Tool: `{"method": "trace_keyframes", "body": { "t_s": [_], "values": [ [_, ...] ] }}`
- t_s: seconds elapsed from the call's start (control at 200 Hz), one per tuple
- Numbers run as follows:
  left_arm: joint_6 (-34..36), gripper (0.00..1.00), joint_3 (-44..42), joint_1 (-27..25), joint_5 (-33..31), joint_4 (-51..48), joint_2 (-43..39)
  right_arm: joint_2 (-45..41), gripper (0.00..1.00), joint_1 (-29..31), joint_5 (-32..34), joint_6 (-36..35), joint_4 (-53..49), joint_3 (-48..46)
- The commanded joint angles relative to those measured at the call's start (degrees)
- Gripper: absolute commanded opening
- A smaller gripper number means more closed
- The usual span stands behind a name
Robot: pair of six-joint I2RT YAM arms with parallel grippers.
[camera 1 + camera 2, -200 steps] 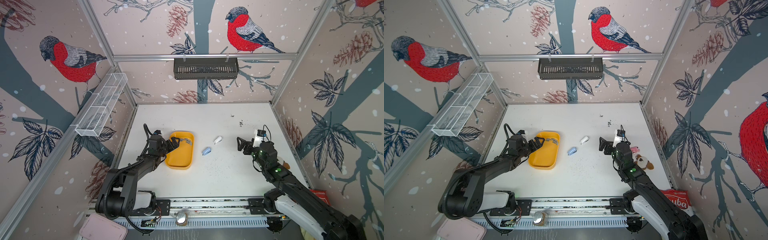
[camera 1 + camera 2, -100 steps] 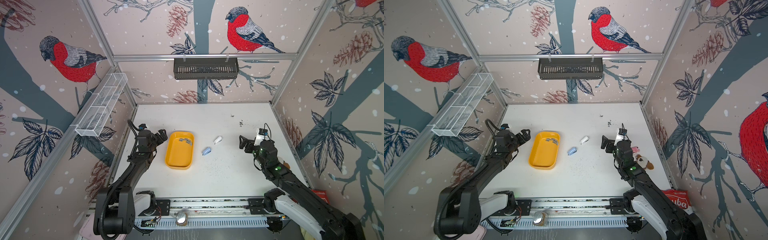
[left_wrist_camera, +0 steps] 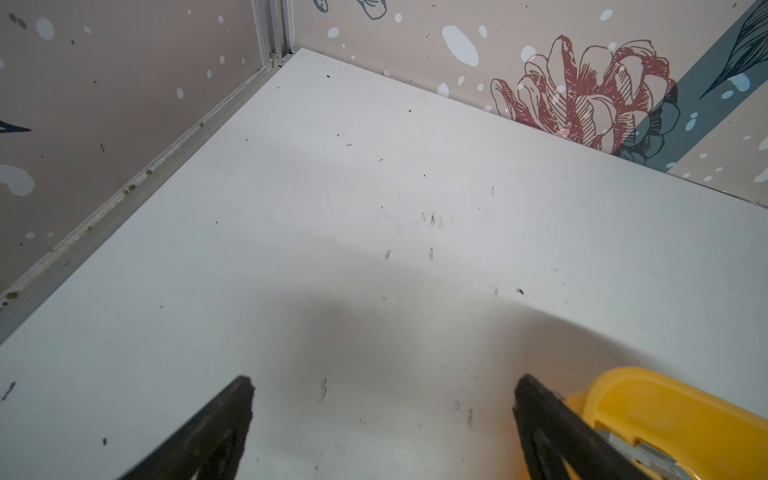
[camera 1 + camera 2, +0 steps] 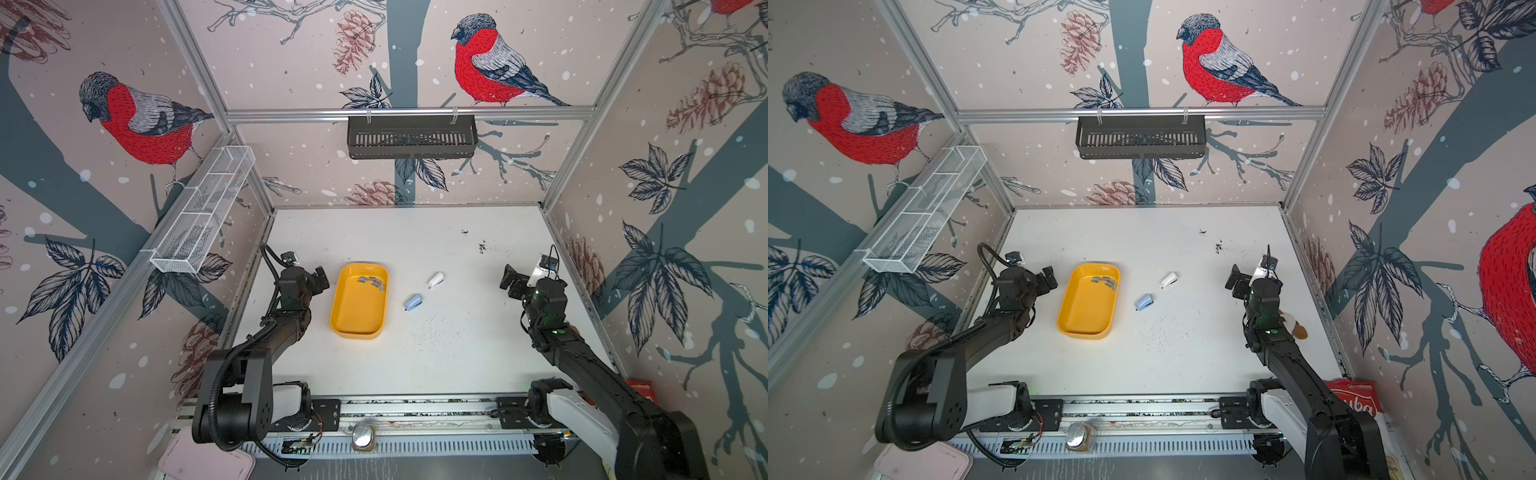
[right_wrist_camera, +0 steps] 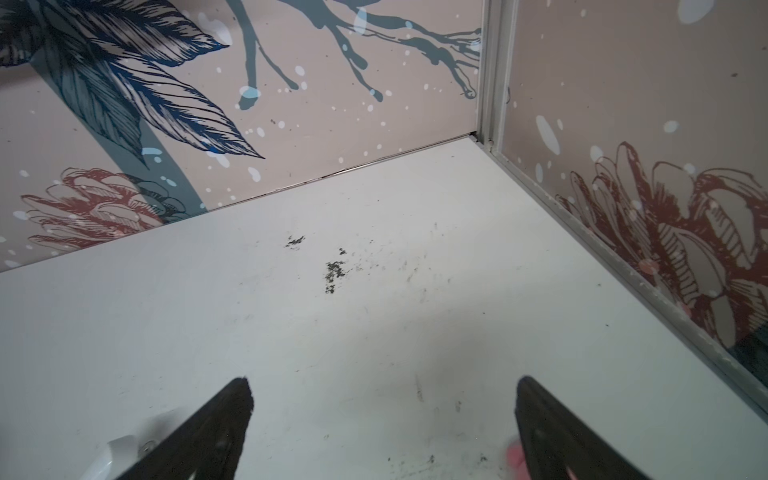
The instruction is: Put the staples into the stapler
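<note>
We are seeing the left gripper hanging above the bare table just left of the yellow tray, with its jaws standing wide apart and holding nothing. The right gripper is hovering near the right wall, well apart from the tray. Its jaws are also spread wide and empty. The staples are lying as a small grey cluster inside the tray, at its far end. The blue stapler is lying on the table just right of the tray, and a white stapler is resting a little farther and more to the right — neither gripper is touching them.
</note>
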Motion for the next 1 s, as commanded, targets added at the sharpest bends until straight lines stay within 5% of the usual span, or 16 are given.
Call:
{"method": "trace_keyframes", "body": {
  "t_s": [0.0,0.51,0.841,0.996],
  "values": [
    [4.89,0.97,-2.72,0.03,2.04,13.89,1.74,2.13,0.98,-2.23,-2.0,-2.44,6.82,-0.22],
    [13.51,0.97,-8.52,-0.46,7.66,38.31,12.2,24.21,0.99,-4.82,-2.98,-11.63,33.04,-1.92],
    [15.14,0.97,-8.5,-0.36,11.64,36.9,11.35,29.86,0.99,-6.86,-14.31,-13.85,39.94,-3.46],
    [14.61,0.98,-8.23,-0.36,10.17,36.57,11.48,30.11,0.99,-6.92,-12.53,-13.31,39.49,-3.24]
  ]
}}
